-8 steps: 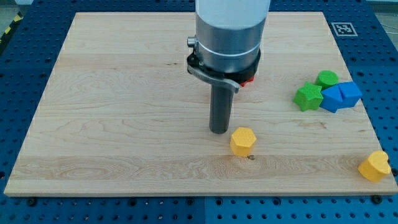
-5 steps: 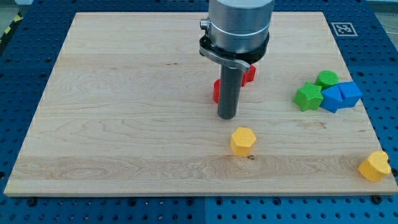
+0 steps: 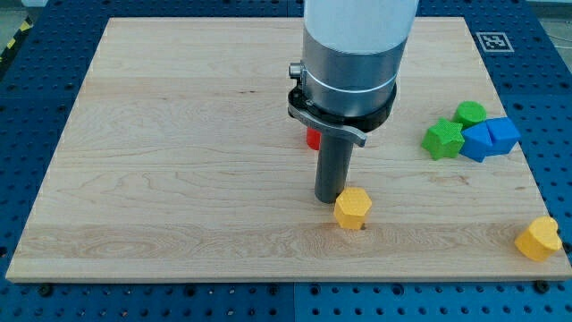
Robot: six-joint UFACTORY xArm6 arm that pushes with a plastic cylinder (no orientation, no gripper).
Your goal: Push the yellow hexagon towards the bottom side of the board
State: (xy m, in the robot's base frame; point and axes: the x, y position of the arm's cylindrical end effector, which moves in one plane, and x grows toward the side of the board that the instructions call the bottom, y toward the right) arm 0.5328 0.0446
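Note:
The yellow hexagon (image 3: 353, 208) lies on the wooden board (image 3: 161, 161), right of centre and toward the view's bottom. My tip (image 3: 329, 198) stands just at its upper left, touching or almost touching it. The arm's grey body rises above the tip and hides most of a red block (image 3: 312, 138) behind it.
A green star (image 3: 442, 139), a green round block (image 3: 471, 113) and two blue blocks (image 3: 489, 138) cluster at the view's right. Another yellow block (image 3: 538, 239) sits at the board's bottom right corner. A marker tag (image 3: 493, 41) is at the top right.
My tip moved back and right away from the hexagon, then came forward again to its upper left. The hexagon has shifted slightly right and down. The red block is more hidden now.

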